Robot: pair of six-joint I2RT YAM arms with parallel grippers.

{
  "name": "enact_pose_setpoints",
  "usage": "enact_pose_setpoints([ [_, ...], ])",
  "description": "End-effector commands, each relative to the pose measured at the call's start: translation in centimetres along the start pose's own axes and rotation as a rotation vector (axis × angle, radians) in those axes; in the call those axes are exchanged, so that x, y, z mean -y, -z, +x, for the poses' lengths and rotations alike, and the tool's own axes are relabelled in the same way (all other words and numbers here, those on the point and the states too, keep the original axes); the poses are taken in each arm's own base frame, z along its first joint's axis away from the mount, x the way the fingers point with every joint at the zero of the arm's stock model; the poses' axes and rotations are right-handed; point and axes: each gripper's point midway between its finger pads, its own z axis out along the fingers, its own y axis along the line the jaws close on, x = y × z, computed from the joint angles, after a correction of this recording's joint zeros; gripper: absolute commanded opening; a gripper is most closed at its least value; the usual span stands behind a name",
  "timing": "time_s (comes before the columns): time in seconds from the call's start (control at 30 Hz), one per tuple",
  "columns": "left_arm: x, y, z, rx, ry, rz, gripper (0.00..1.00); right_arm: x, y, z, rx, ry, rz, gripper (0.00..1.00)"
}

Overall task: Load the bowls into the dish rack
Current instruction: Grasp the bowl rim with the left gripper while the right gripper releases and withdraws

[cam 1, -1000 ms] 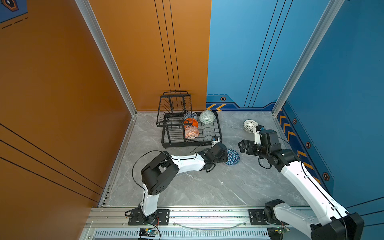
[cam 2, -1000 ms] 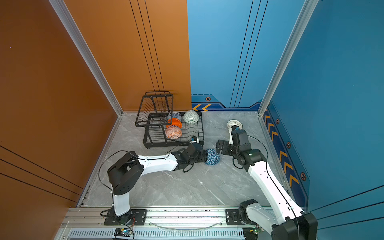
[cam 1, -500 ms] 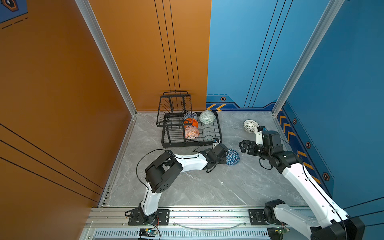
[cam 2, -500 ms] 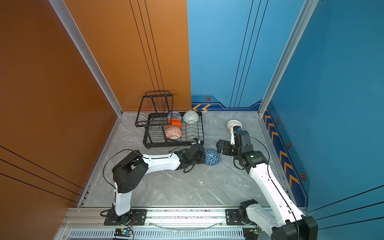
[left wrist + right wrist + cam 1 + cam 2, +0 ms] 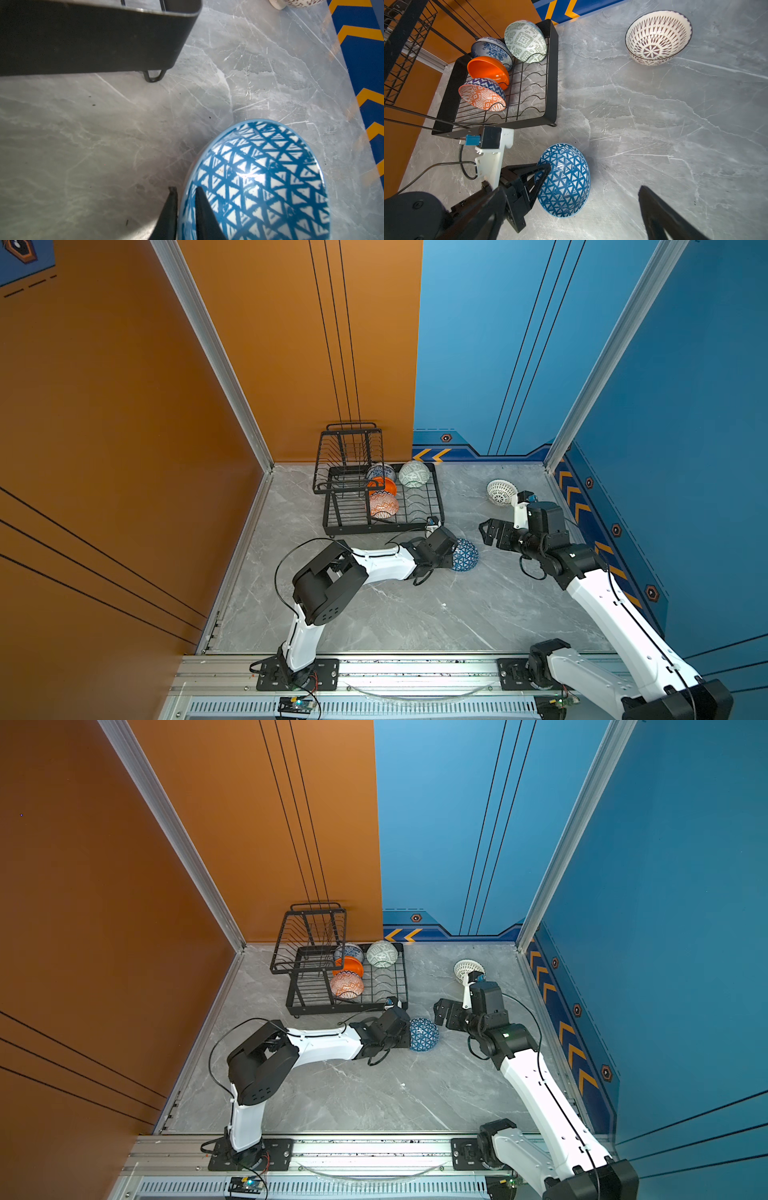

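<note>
Left claw (image 5: 454, 554) holds the tilted blue triangle bowl (image 5: 466, 556) near the dish rack (image 5: 437, 497).

The left arm (image 5: 376, 568) is seen stretched low toward the centre of both top views. The left gripper (image 5: 454, 554) is clamped on the rim of the blue triangle-patterned bowl (image 5: 464, 556) (one finger inside, one outside). The right arm (image 5: 602, 605) is held bent at centre right, with the right gripper (image 5: 489, 533) spread wide.

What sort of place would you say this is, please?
Probably a robot test cell, not a kitchen: orange and blue panel walls, arms bolted to an aluminium rail, a dish rack on a marble-look tabletop.
</note>
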Motion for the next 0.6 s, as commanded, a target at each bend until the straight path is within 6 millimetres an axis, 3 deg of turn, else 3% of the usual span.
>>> enact_pose_setpoints([
  [0.0,-0.3,-0.6,0.8,-0.023,-0.022,-0.024,0.13,0.2,0.3,-0.2,0.023,-0.02,-0.002,1.0],
  [0.17,-0.1,-0.5,0.9,-0.023,-0.024,-0.019,0.01,0.3,0.3,-0.2,0.023,-0.024,-0.002,1.0],
  [0.3,0.0,-0.1,0.4,0.008,-0.018,-0.008,0.0,0.3,0.4,-0.3,0.029,-0.029,-0.003,1.0],
  [0.57,1.0,2.8,-3.2,0.204,0.03,0.089,0.0,0.1,1.3,-0.7,0.054,-0.063,-0.023,1.0],
])
